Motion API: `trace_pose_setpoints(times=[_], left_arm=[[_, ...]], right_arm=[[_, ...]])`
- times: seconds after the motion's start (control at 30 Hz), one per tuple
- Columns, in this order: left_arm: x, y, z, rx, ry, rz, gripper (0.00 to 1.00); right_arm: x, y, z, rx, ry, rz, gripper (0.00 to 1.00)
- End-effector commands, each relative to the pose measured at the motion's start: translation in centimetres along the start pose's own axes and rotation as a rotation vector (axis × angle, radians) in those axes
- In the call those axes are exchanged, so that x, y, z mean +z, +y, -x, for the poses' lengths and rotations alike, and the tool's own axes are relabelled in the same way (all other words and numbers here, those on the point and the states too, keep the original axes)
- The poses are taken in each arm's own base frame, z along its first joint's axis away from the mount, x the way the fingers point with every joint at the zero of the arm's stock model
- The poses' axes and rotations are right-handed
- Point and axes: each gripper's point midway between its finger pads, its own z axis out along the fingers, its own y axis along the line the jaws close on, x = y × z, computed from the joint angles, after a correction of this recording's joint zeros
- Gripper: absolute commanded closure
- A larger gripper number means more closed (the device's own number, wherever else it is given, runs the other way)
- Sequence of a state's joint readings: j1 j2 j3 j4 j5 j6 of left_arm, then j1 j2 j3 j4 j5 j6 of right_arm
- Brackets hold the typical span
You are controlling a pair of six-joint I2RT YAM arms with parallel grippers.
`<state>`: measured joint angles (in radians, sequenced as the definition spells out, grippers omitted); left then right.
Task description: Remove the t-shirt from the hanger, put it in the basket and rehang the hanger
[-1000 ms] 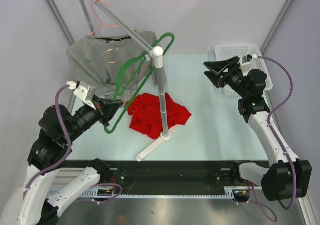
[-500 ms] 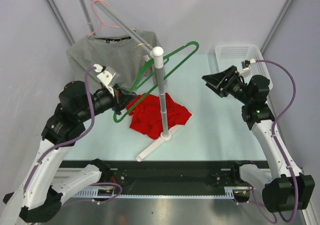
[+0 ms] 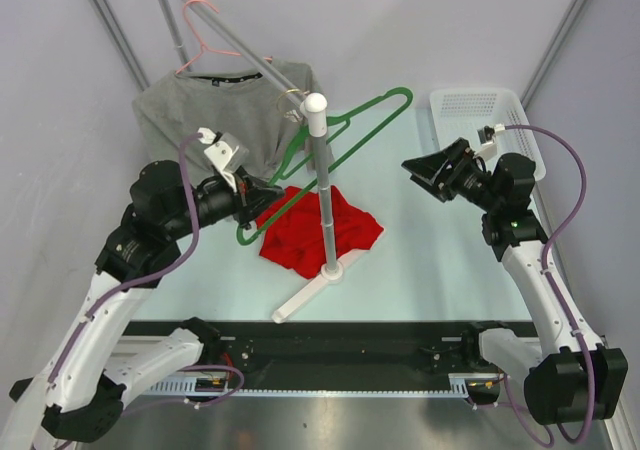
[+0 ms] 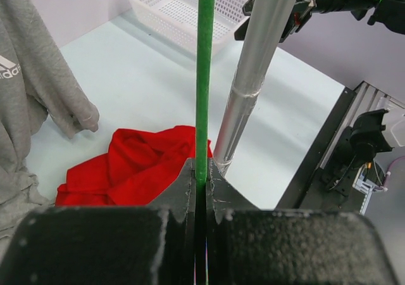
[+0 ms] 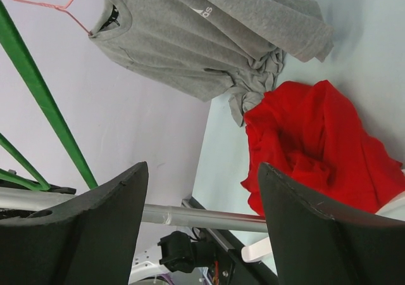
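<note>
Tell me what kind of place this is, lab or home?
Most likely a robot lab test cell: bare walls with metal frame struts, a table carrying a staged garment rack, green hanger and red t-shirt, plus a white basket.

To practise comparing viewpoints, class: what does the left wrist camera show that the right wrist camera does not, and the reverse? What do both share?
Only the left wrist view shows the white basket and the left gripper shut on the green hanger. Only the right wrist view shows the pink hanger carrying the grey sweatshirt by its neck. Both show the red t-shirt lying crumpled on the table, the green hanger, part of the grey sweatshirt and the silver rack pole.
</note>
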<state>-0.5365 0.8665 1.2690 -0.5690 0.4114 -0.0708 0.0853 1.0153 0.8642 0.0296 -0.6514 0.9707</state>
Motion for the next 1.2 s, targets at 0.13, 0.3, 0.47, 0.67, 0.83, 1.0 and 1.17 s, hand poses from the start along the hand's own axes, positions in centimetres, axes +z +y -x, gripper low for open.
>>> trace_pose_setpoints(times=[0.13, 0.3, 0.47, 0.67, 0.83, 1.0, 1.17], left_arm=[[1.0, -0.4, 1.2, -0.025, -0.051, -0.026, 0.99], [1.2, -0.5, 0.8, -0.043, -0.043, -0.035, 1.0], [0.8, 0.6, 0.1, -0.067, -0.033, 0.041, 0.67], [-0.6, 0.4, 0.0, -0.119, -0.049, 0.072, 0.25], [-5.9, 4.6, 1.4, -0.327, -0.203, 0.446, 0.15], [-7.9, 3.0, 3.3, -0.449, -0.377, 0.379, 0.1], [-8.3, 3.4, 2.5, -0.454, -0.367, 0.414, 0.1]], right_arm=[[-0.3, -0.6, -0.6, -0.054, 0.029, -0.005, 0.25], [-0.3, -2.1, -1.3, -0.077, 0.059, -0.049, 0.23], [0.1, -4.4, -2.4, -0.137, 0.087, -0.096, 0.12], [2.2, -5.9, -6.5, -0.195, 0.19, -0.089, 0.0], [5.5, -7.5, -9.6, -0.398, 0.229, -0.134, 0.0], [8.3, -10.6, -11.1, -0.39, 0.247, -0.239, 0.0], [9.6, -14.0, -12.6, -0.327, 0.284, -0.454, 0.0]])
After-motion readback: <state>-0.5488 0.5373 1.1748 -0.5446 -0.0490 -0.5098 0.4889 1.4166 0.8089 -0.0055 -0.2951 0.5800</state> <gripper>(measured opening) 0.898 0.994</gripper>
